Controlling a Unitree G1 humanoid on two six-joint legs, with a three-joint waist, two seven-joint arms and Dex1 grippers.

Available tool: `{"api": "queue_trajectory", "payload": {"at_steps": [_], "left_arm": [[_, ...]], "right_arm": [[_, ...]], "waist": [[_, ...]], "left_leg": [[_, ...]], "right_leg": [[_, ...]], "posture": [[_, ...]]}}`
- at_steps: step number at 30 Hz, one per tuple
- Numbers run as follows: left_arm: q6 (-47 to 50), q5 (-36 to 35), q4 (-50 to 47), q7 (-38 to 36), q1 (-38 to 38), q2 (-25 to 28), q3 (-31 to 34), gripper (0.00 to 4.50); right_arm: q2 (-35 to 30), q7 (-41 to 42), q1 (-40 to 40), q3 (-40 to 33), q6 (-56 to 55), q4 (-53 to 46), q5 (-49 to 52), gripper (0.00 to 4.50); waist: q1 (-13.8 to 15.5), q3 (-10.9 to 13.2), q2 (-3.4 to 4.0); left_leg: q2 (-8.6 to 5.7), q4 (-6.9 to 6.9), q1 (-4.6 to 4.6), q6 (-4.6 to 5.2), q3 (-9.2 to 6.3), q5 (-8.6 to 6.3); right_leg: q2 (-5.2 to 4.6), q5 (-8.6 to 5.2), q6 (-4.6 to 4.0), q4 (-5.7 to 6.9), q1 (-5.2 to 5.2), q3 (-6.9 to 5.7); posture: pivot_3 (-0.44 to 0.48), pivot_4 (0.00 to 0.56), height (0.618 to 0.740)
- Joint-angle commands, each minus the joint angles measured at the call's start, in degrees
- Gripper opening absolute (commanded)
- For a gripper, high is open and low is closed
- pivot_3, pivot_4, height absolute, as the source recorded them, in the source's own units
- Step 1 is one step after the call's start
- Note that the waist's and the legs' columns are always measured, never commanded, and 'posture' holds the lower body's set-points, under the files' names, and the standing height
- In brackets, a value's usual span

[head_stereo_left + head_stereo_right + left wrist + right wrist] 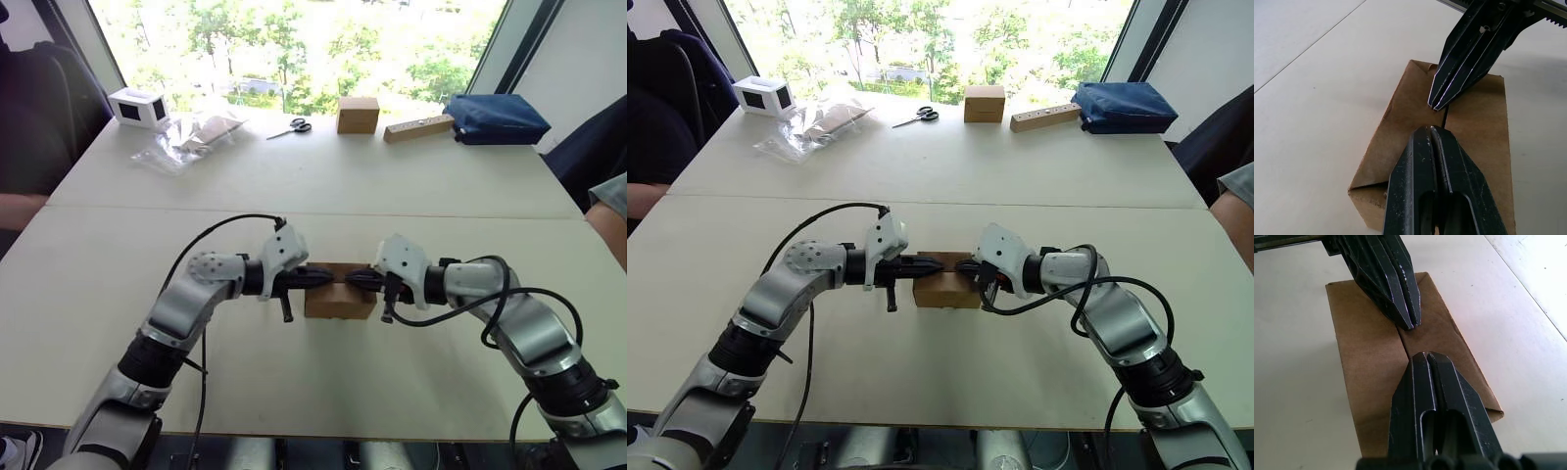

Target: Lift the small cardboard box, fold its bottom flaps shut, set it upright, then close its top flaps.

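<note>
The small plain brown cardboard box (339, 300) sits upright on the pale tabletop (323, 176), near its front edge and between the two arms. Its top flaps (1469, 122) are folded down flat, their edges meeting in a narrow seam that runs across the lid. The left gripper (323, 279) reaches in from the robot's left and the right gripper (355, 278) from the right, each with its black jaws pressed together into a single point, holding nothing. The two tips face each other over the middle of the lid, close to the seam and nearly meeting, and appear to rest on the cardboard. At the far end of the tabletop, well apart from the box, lie a white box with a dark window (137, 107), a crumpled clear plastic bag (191, 139), a pair of scissors (292, 127), a blockier brown cardboard cube (358, 115), a wooden block (418, 127) and a dark blue pouch (496, 117).
</note>
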Motion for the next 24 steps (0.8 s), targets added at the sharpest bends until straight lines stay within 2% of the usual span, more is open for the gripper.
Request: {"api": "queue_trajectory", "payload": {"at_steps": [1, 4, 6, 9, 11, 13, 16, 18, 20, 24], "left_arm": [[2.04, -3.95, -1.38, 1.61, -1.74, -0.79, 5.81, 0.07], [5.98, -7.31, -3.01, 3.10, -2.08, -0.85, 9.54, 0.07], [11.79, -12.07, -5.34, 3.60, -1.82, 1.14, 14.17, 0.07], [15.65, -14.71, -9.32, 5.59, 0.12, 4.64, 19.26, 0.07], [17.29, -14.61, -15.64, 10.42, 5.81, 6.23, 24.59, 0.07], [21.38, -16.96, -21.06, 11.34, 12.42, 9.03, 27.82, 0.07], [27.86, -23.59, -22.20, 8.46, 18.01, 12.29, 30.34, 0.07], [28.87, -24.81, -23.17, 10.39, 20.87, 12.41, 32.67, 0.07], [28.65, -24.57, -24.67, 11.32, 23.63, 13.34, 33.42, 0.07], [22.55, -21.31, -27.32, 6.80, 32.36, 17.59, 31.75, 0.07]], "right_arm": [[1.66, -0.42, -0.51, -6.52, 0.59, -0.22, 4.99, 0.00], [3.74, -1.07, -0.33, -11.59, 2.23, -1.08, 10.27, 0.00], [5.31, -2.09, -0.05, -18.30, 5.75, -2.56, 17.49, 0.00], [5.10, -4.26, 1.61, -25.42, 9.37, -4.59, 23.26, 0.00], [3.56, -4.72, 6.32, -30.30, 12.73, -7.02, 27.13, 0.00], [2.11, -4.36, 13.01, -34.31, 15.76, -9.00, 30.56, 0.00], [-0.15, -3.58, 20.95, -36.07, 16.57, -11.04, 31.30, 0.00], [-1.32, -3.25, 25.30, -36.92, 17.67, -12.52, 32.78, 0.00], [-2.65, -2.69, 28.67, -37.54, 19.20, -13.67, 34.60, 0.00], [-6.96, -0.06, 34.94, -36.30, 19.93, -14.65, 34.05, 0.00]], "waist": [[-0.01, 0.01, -0.01], [0.00, 0.01, -0.01], [-0.03, 0.03, -0.04], [-0.06, 0.03, 0.00], [-0.06, 0.02, 0.02], [-0.06, 0.02, 0.01], [0.08, 0.02, 0.02], [0.14, 0.02, 0.02], [0.08, 0.02, 0.02], [-0.04, 0.01, 0.03]], "left_leg": [[0.00, 0.00, 0.00, 0.00, 0.00, 0.00], [0.01, 0.00, -0.02, 0.00, -0.01, 0.00], [0.02, 0.00, -0.02, 0.00, -0.01, 0.00], [0.04, -0.01, -0.03, 0.00, -0.03, 0.00], [0.05, -0.02, -0.02, -0.01, -0.03, -0.01], [0.05, -0.21, 0.05, -0.01, -0.03, -0.02], [0.06, -0.37, 0.04, -0.02, -0.02, -0.02], [0.01, -0.35, 0.03, -0.07, 0.00, 0.01], [0.00, -0.31, 0.05, -0.09, 0.01, 0.03], [0.01, -0.40, 0.10, -0.09, 0.02, 0.01]], "right_leg": [[0.00, 0.00, 0.00, 0.00, 0.00, 0.00], [0.00, 0.03, 0.05, 0.00, 0.00, -0.01], [0.00, 0.03, 0.06, 0.00, 0.00, -0.01], [0.00, 0.04, 0.07, 0.01, -0.01, -0.01], [-0.01, 0.04, 0.06, 0.00, -0.01, -0.01], [-0.06, 0.03, 0.06, -0.15, 0.04, 0.01], [-0.19, 0.04, 0.06, -0.35, 0.06, 0.01], [-0.25, -0.03, -0.06, -0.34, 0.05, -0.06], [-0.29, -0.06, -0.19, -0.42, 0.09, -0.06], [-0.26, -0.07, -0.24, -0.49, 0.10, -0.05]], "posture": [[0.000, 0.150, 0.740], [0.000, 0.150, 0.740], [0.000, 0.150, 0.740], [0.000, 0.150, 0.740], [0.000, 0.150, 0.740], [0.000, 0.150, 0.740], [0.000, 0.150, 0.740], [0.000, 0.150, 0.740], [0.000, 0.150, 0.740], [0.000, 0.150, 0.740]]}}
